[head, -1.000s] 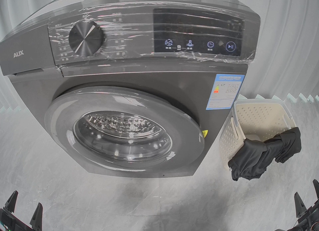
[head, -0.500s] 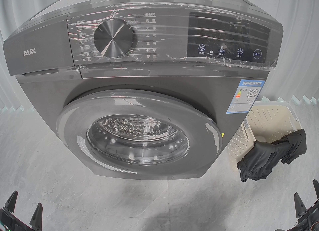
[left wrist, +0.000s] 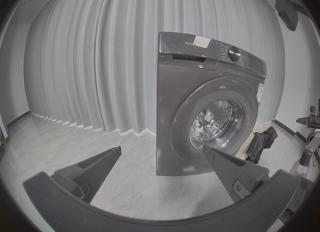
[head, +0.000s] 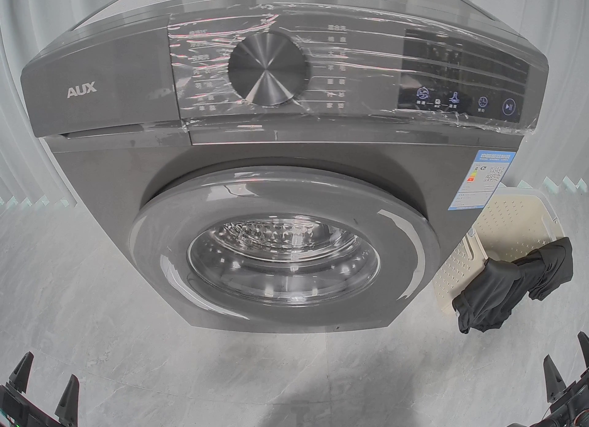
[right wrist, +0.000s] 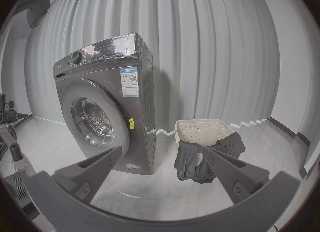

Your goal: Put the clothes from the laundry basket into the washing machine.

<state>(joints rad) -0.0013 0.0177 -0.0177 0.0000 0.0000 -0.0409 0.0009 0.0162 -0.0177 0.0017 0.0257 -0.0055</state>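
A pale marbled floor and a wall of white pleated curtains are seen. One grey front-loading washing machine is set on the floor, facing the robot. Its one round door is shut, and the steel drum is seen through the glass. One round dial is placed on the film-wrapped control panel, and one blue-edged label is stuck at the upper right corner of the front. One cream, perforated laundry basket is stood on the floor just beside the machine's right side. One bundle of dark clothes is draped over the basket's near rim and hangs partly outside. Whether it is a single garment cannot be told. Two claws are held low, well apart from the machine and the basket: the left claw and the right claw. Both are spread wide, with nothing held between the fingers.
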